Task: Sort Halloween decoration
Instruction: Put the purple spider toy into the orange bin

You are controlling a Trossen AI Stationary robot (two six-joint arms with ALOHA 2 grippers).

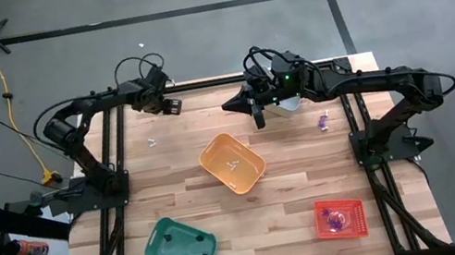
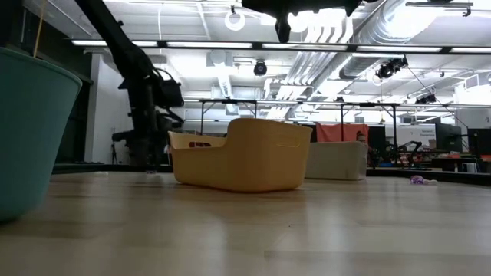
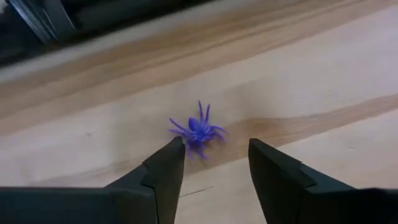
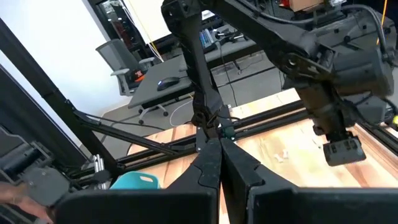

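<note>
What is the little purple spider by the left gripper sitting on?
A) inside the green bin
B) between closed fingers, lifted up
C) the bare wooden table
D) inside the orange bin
C: in the left wrist view the purple spider lies on the bare wooden table, just ahead of the open left gripper, which is not touching it.

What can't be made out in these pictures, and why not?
- Contents of the orange bin: low view, its wall hides them; high view, too small to identify.
- Items in the red bin: high view, purple bits too small to name.
- Whitish trinket: high view, too small to tell its shape.
- Green bin: low view, cut off by the picture's edge.
</note>
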